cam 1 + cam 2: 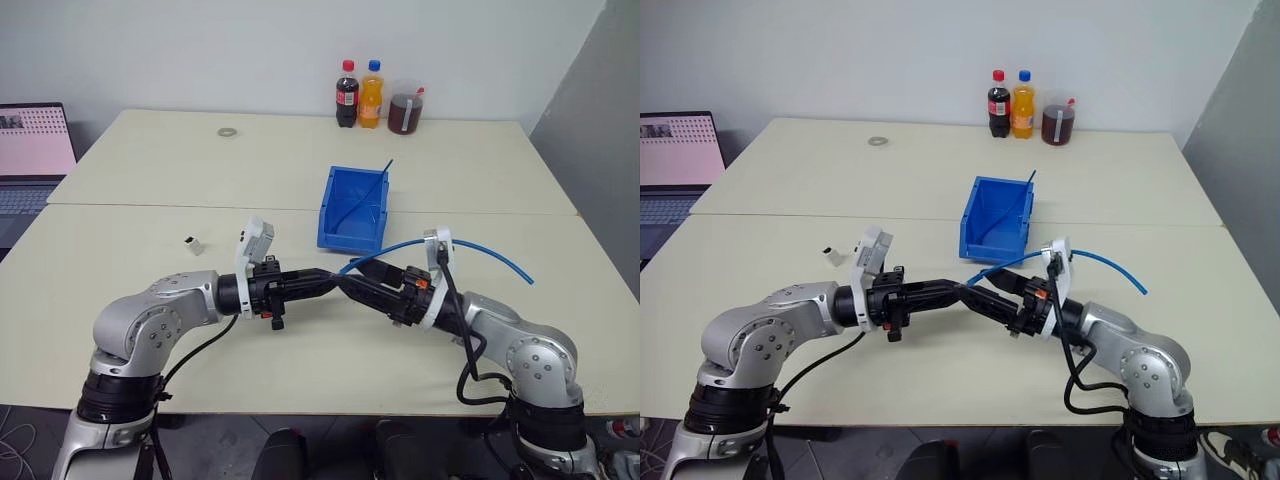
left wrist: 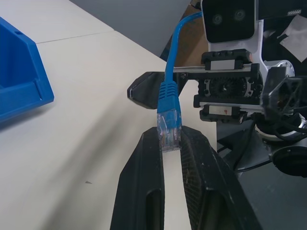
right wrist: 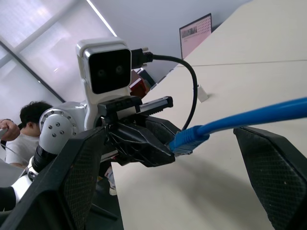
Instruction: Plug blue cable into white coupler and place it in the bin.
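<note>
While the left end effector (image 2: 169, 143) pinches the clear plug of the blue cable (image 2: 168, 93) between pressed-together fingers, the right end effector (image 3: 158, 158) stands spread wide around the cable just behind the plug, likely about to take it in a handover. One white coupler (image 1: 193, 244) lies alone on the table (image 1: 150, 160), left of both arms, still unplugged. One bin (image 1: 352, 210) sits farther back, with a darker cable leaning inside. Two bottles and a jar stand at the far edge.
</note>
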You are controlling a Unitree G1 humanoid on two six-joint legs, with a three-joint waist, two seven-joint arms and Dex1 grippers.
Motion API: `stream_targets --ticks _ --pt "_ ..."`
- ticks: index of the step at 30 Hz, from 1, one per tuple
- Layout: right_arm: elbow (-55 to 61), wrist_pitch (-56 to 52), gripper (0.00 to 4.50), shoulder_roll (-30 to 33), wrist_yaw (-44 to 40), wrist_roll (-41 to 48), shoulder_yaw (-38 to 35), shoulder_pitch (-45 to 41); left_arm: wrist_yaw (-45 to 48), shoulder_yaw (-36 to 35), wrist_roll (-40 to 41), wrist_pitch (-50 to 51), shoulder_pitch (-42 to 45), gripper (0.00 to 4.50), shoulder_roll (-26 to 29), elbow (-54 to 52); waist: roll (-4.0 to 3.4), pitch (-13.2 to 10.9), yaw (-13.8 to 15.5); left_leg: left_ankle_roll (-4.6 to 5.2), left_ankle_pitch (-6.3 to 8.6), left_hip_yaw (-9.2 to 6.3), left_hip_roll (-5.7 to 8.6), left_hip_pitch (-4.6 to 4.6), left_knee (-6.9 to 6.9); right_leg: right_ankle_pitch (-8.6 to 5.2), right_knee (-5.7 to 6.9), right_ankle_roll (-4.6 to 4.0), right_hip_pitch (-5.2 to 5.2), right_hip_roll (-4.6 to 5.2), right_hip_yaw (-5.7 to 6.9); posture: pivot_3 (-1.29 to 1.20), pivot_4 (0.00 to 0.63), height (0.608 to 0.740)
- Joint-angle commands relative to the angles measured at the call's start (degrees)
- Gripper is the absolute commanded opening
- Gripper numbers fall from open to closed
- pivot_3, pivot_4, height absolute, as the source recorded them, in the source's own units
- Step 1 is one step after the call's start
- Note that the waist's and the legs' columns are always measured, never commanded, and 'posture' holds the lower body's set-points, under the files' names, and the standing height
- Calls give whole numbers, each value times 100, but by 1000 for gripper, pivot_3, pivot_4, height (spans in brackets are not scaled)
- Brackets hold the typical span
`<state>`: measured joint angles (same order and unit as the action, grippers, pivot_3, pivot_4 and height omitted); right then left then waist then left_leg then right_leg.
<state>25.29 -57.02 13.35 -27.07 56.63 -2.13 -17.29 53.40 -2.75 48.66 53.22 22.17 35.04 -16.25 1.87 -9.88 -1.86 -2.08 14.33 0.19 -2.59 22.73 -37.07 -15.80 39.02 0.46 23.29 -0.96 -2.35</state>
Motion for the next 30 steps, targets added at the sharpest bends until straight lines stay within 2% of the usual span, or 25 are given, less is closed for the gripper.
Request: stream_targets --ticks 1,4,8,9,17,23,30 --pt "14 8 4500 77 -79 157 19 -158 61 -74 81 -115 20 218 49 -239 0 0 0 0 0 0 0 0 0 0 0 0 0 0 0 0 150 740" --pt "-37 31 4500 105 -101 148 63 -196 83 -50 75 -131 26 218 61 -263 0 0 -1 0 0 0 0 0 0 0 0 0 0 0 0 0 150 740" --pt "-80 55 3862 103 -87 202 80 -225 96 -35 74 -137 23 218 75 -307 0 0 0 0 0 -1 0 0 1 0 0 0 1 -1 1 0 150 740" --pt "-81 56 3547 104 -86 213 82 -226 101 -35 77 -135 21 218 79 -314 0 0 1 0 0 -1 0 1 1 0 -1 0 1 -1 1 0 150 740" --pt "-134 45 1865 89 -86 336 45 -268 177 7 15 -179 -29 218 104 -331 0 0 0 0 0 0 0 1 1 0 -2 0 1 0 0 0 150 740" --pt "-138 1 232 118 -76 491 44 -260 258 33 -47 -268 -111 218 155 -293 -1 -1 0 0 0 1 -1 2 2 0 -2 0 2 0 -1 0 150 740" --pt "-126 -26 138 203 -98 601 76 -254 252 68 -153 -416 -137 218 129 -254 -1 -1 0 0 0 0 0 3 2 0 -3 0 3 0 0 0 150 740"
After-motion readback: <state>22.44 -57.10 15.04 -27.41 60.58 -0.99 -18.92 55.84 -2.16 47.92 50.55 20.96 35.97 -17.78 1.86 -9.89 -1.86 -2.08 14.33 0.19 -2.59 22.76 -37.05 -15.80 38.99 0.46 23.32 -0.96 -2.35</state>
